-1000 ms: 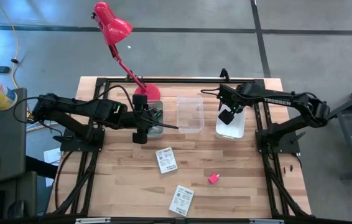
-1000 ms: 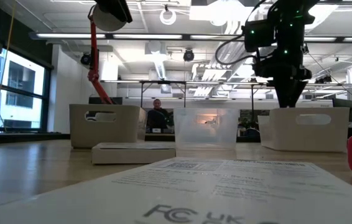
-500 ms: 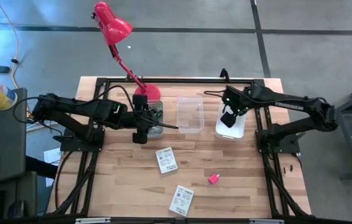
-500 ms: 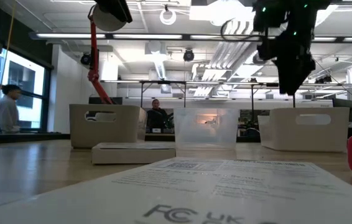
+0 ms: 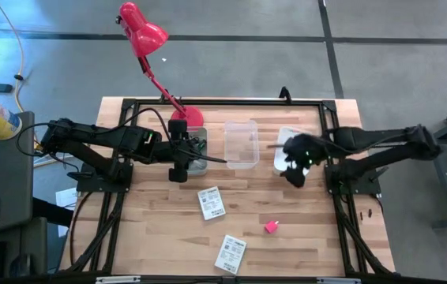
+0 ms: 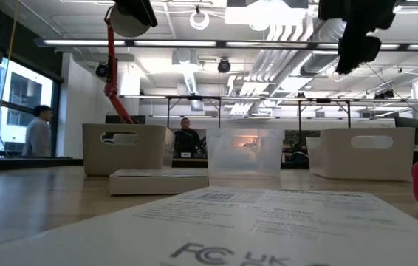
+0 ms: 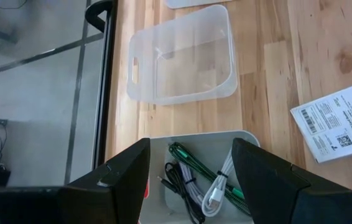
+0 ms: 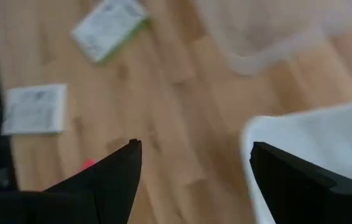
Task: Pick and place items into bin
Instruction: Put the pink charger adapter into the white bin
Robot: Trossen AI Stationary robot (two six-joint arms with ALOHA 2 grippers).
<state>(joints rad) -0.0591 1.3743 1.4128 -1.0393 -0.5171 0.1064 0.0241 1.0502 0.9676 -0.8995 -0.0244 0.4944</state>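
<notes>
The right tool (image 5: 295,172) has swung off the white bin (image 5: 286,139) it was hanging over a second ago and now sits at that bin's near edge, over bare counter (image 5: 302,229), its fingers spread wide and empty. That reads as a drop finished and a reach begun for what is left loose. Nearest to it in front lies the pink cube (image 5: 271,227); farther off toward the other arm are two white printed cards, one (image 5: 212,202) closer to the bins and one (image 5: 230,253) near the counter's front edge. The right wrist view shows both cards and a speck of pink beyond the open fingers, though it is smeared, so whether the tool is lined up on the cube is hard to say. The left tool (image 7: 188,180) has not moved; it hovers open and empty straight above the grey bin (image 7: 241,138), which holds a green cable (image 7: 196,167), a black cable (image 7: 179,186) and a pale cable (image 7: 221,184). Ahead of it the clear bin (image 7: 182,56) looks empty. What the white bin holds cannot be seen from here. Three items remain outside any bin.
</notes>
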